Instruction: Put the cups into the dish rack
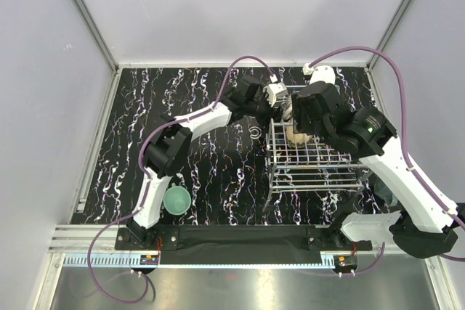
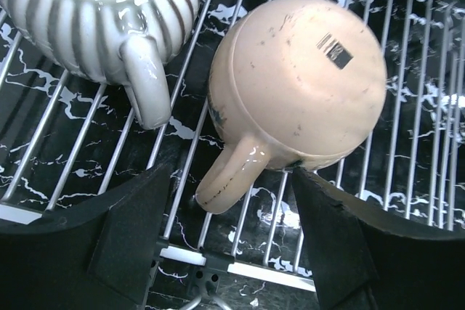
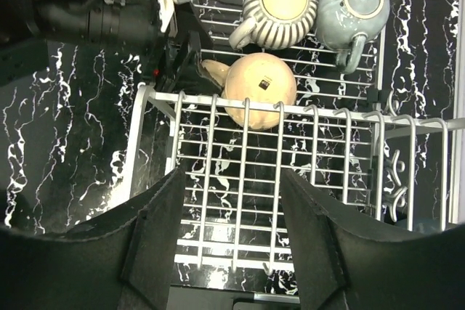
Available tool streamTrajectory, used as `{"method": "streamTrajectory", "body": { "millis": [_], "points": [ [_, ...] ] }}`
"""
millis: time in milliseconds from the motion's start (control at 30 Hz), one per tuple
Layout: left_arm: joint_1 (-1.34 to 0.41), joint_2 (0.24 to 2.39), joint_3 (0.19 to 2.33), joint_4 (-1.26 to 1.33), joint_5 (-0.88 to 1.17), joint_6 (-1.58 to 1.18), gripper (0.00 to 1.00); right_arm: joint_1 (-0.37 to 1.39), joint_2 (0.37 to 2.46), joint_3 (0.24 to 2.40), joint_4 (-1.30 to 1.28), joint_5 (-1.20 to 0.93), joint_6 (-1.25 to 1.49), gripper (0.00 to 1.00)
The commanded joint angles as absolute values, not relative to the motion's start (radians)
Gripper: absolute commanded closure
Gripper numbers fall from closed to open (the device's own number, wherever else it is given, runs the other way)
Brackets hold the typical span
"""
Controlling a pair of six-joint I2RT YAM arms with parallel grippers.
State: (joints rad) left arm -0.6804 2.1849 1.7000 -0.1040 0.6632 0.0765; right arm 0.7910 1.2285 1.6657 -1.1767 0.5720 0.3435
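left gripper [image 2: 231,172] stood open astride the handle of the tan cup [image 2: 298,78], upside down in the dish rack [image 3: 218,97] beside the striped cup [image 2: 94,27]. right gripper [image 3: 232,176] hung open, empty, over the rack

Bright, even light from above; white glare spots on the tan cup [image 2: 298,85] and dish rack [image 2: 429,107] wires; shadows faint.

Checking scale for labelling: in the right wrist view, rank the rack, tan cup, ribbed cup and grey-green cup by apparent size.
1. The rack, by far the largest.
2 to 4. The tan cup, ribbed cup and grey-green cup look too alike to rank.
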Motion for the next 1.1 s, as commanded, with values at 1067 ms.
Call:
{"method": "streamTrajectory", "body": {
  "millis": [1067],
  "points": [
    [-0.451,1.56,1.379,-0.169,0.104,-0.46,0.26,0.491,1.759,2.233,-1.264,0.198,0.264,0.36]
  ]
}}
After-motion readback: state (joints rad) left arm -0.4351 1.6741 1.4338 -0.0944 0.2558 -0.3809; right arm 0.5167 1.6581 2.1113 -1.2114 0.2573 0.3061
